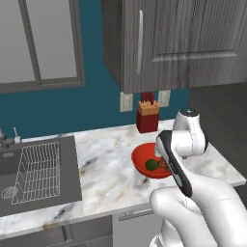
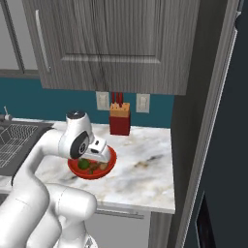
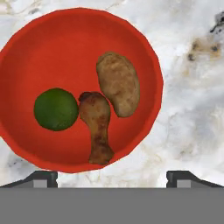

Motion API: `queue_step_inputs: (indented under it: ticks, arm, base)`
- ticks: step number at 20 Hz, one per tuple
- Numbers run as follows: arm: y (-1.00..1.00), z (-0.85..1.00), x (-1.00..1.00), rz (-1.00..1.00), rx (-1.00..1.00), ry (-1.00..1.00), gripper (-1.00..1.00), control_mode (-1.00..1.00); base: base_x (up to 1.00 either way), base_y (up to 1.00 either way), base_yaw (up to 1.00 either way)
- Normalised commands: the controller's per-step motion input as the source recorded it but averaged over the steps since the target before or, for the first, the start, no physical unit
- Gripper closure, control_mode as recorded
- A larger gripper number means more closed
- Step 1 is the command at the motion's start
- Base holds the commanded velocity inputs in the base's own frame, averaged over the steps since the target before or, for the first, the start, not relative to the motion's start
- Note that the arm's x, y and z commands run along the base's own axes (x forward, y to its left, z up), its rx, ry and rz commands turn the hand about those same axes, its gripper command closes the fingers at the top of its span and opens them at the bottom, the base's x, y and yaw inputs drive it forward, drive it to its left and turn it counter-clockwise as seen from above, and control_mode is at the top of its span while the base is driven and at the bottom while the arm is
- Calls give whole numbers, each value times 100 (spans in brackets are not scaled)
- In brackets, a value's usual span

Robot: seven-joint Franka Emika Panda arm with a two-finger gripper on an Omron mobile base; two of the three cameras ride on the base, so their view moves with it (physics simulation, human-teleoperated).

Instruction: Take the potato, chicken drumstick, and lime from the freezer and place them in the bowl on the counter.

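The red bowl (image 3: 65,48) sits on the marbled counter (image 3: 192,105) and holds three things. On one side lies the green lime (image 3: 56,109), the brown chicken drumstick (image 3: 97,124) rests in the middle, and the tan potato (image 3: 119,83) touches it. My gripper (image 3: 113,178) hangs open just above the bowl with nothing between its fingertips (image 3: 41,177). From the base, the bowl (image 1: 137,159) (image 2: 76,170) is partly hidden by my hand (image 2: 99,147); the lime (image 1: 151,164) (image 2: 83,164) shows beside it. The dark freezer (image 2: 193,126) rises at the counter's right end.
A red knife block (image 1: 148,116) (image 2: 119,118) stands against the teal wall behind the bowl. A sink with a wire rack (image 1: 36,171) (image 2: 12,140) is set in the counter to the left. Grey wall cabinets (image 1: 183,38) hang overhead.
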Motion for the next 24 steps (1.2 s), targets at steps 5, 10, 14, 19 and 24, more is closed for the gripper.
queue_step_inputs:
  ticks: [5, 10, 14, 19, 24]
  arm:
    - [4, 59, -49, 0, -1, 0, -100, -100]
    - [3, 43, -65, 3, -1, 0, -100, -100]
    - [23, 57, -44, 5, -1, -1, -100, -100]
    - [21, 64, -37, 5, -1, -3, -100, -100]
    - [0, 72, -52, 0, 0, -11, -100, -100]
  base:
    - [0, 0, 0]
    - [0, 0, 0]
    - [0, 0, 0]
    - [0, 0, 0]
    - [0, 0, 0]
